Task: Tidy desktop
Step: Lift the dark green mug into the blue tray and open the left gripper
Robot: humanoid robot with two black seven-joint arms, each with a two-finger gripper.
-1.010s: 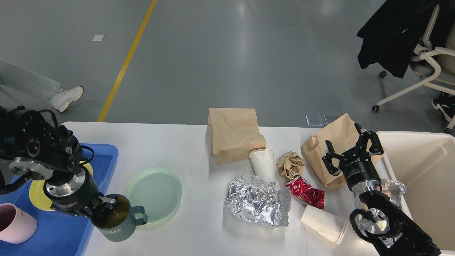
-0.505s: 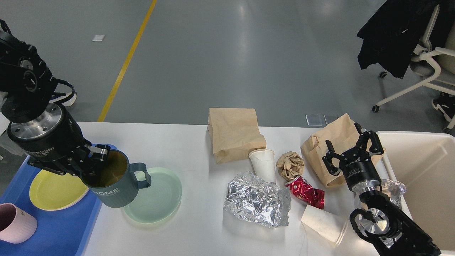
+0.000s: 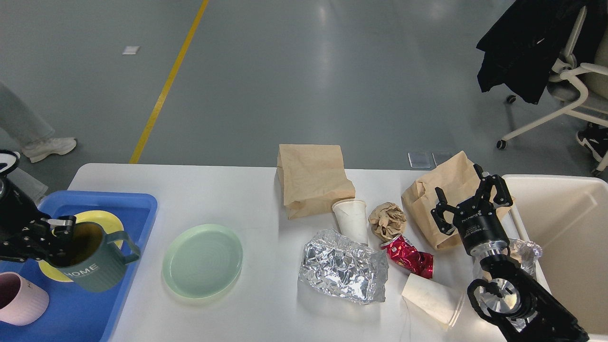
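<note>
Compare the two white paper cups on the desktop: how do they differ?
The far cup lies on its side against a brown bag; the near cup lies tipped on its side by the red can. The near cup looks like nested cups; the far one looks single. Both are plain white.

Matte white desktop (image 3: 228, 190); crinkled shiny foil (image 3: 343, 271); creased brown paper bag (image 3: 313, 178).

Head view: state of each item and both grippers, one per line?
left gripper: shut on the mug's rim
dark green mug: held over the blue tray, tilted
pink cup: upright in tray
green plate: flat on the desktop
right gripper: open, holding nothing
white paper cup: on its side
second paper cup: on its side
red can: crushed
foil: crumpled
paper ball: crumpled
</note>
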